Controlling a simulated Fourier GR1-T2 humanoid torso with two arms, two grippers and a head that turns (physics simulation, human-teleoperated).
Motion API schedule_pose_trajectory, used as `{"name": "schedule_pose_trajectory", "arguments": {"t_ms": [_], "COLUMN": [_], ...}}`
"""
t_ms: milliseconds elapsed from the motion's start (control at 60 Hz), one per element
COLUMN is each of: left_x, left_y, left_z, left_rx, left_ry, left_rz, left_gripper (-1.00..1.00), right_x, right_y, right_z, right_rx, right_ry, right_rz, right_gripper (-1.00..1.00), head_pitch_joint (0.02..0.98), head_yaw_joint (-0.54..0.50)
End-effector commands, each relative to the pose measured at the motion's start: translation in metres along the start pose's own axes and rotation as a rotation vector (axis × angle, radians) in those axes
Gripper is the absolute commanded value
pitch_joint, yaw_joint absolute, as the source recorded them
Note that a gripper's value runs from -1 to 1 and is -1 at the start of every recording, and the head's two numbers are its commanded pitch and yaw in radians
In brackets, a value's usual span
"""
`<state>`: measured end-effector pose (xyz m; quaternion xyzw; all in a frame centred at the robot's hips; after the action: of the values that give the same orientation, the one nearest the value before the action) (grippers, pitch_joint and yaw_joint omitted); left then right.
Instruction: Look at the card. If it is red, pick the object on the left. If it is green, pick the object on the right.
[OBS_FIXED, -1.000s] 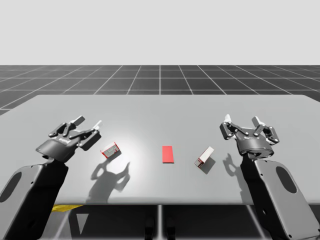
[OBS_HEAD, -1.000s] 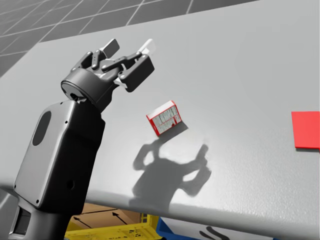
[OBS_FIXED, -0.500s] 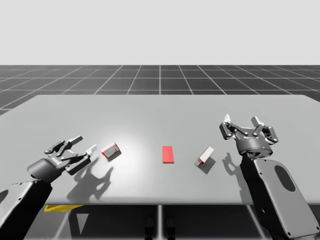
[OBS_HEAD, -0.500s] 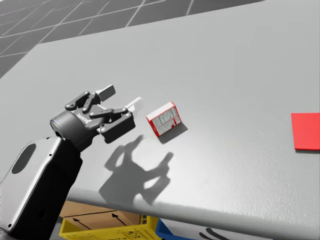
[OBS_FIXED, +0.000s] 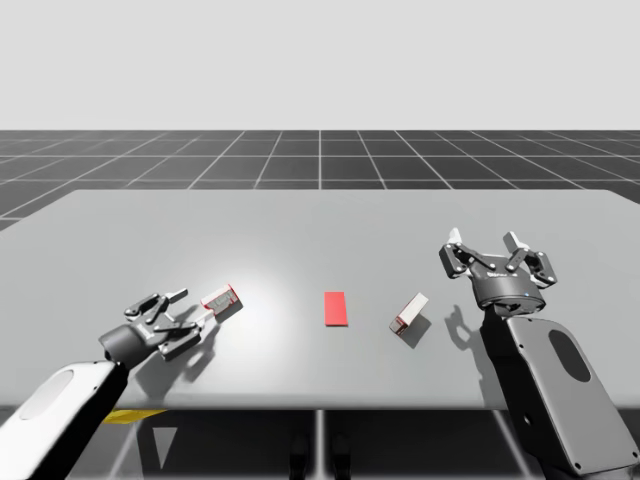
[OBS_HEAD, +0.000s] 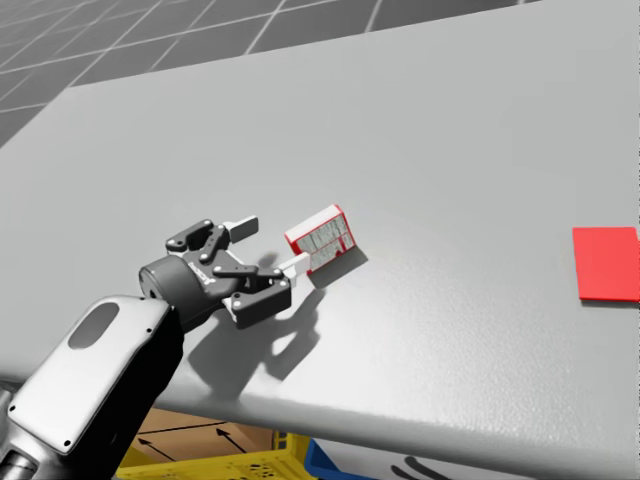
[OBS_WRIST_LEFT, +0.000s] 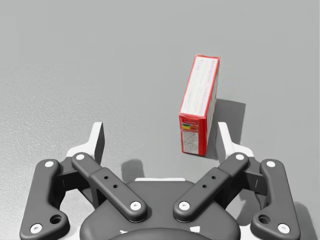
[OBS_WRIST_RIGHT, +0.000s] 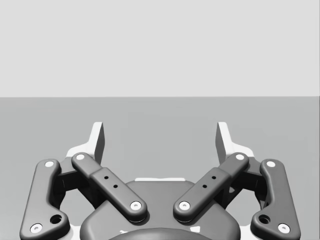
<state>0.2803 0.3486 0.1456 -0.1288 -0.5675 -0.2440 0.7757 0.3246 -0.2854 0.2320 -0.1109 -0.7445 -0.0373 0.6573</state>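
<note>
A red card (OBS_FIXED: 336, 308) lies flat at the table's middle, also at the right edge of the head view (OBS_HEAD: 607, 263). Left of it lies a small red-edged white box (OBS_FIXED: 221, 299) (OBS_HEAD: 322, 238). A similar box (OBS_FIXED: 409, 313) lies right of the card. My left gripper (OBS_FIXED: 195, 306) (OBS_HEAD: 272, 246) is low over the table and open. In the left wrist view the left box (OBS_WRIST_LEFT: 199, 111) has its near end just inside the open left gripper (OBS_WRIST_LEFT: 160, 135), close to one finger. My right gripper (OBS_FIXED: 483, 240) (OBS_WRIST_RIGHT: 160, 135) is raised beside the right box, open, with nothing in it.
The grey table (OBS_FIXED: 320, 230) has its front edge close under my left forearm. Below that edge are a yellow crate (OBS_HEAD: 220, 468) and a cardboard box (OBS_HEAD: 190, 430). Bare tabletop stretches behind the boxes.
My left arm has come down from above the table and moved right, bringing its open gripper up to the left box. The right arm has not moved.
</note>
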Motion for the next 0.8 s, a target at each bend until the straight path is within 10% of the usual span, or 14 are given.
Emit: {"name": "schedule_pose_trajectory", "arguments": {"t_ms": [17,617,700,717,733,800], "left_x": [-0.002,0.000,-0.001,-0.001,-0.001,-0.002], "left_y": [-0.003,-0.017,-0.018,-0.019,-0.019,-0.020], "left_z": [-0.015,-0.046,-0.044,-0.044,-0.044,-0.044], "left_rx": [-0.013,-0.063,-0.067,-0.067,-0.067,-0.072], "left_ry": [0.022,0.075,0.074,0.074,0.075,0.075], "left_rz": [-0.030,-0.044,-0.054,-0.057,-0.059,-0.062], "left_gripper": [-1.00,-1.00,-0.40,0.71,0.91,0.99], "right_x": [0.000,0.002,0.003,0.003,0.003,0.003], "right_y": [0.000,-0.003,-0.003,-0.003,-0.003,-0.003], "right_z": [0.000,0.001,0.001,0.001,0.001,0.001], "right_rx": [0.000,-0.007,-0.008,-0.008,-0.008,-0.007], "right_ry": [-0.002,-0.013,-0.014,-0.014,-0.014,-0.014], "right_rz": [0.001,0.003,0.001,0.001,0.001,0.001], "right_gripper": [-1.00,-1.00,-1.00,-1.00,-1.00,-1.00], "head_pitch_joint": [0.851,0.840,0.837,0.836,0.836,0.833], "head_yaw_joint": [0.40,0.37,0.37,0.37,0.37,0.37]}}
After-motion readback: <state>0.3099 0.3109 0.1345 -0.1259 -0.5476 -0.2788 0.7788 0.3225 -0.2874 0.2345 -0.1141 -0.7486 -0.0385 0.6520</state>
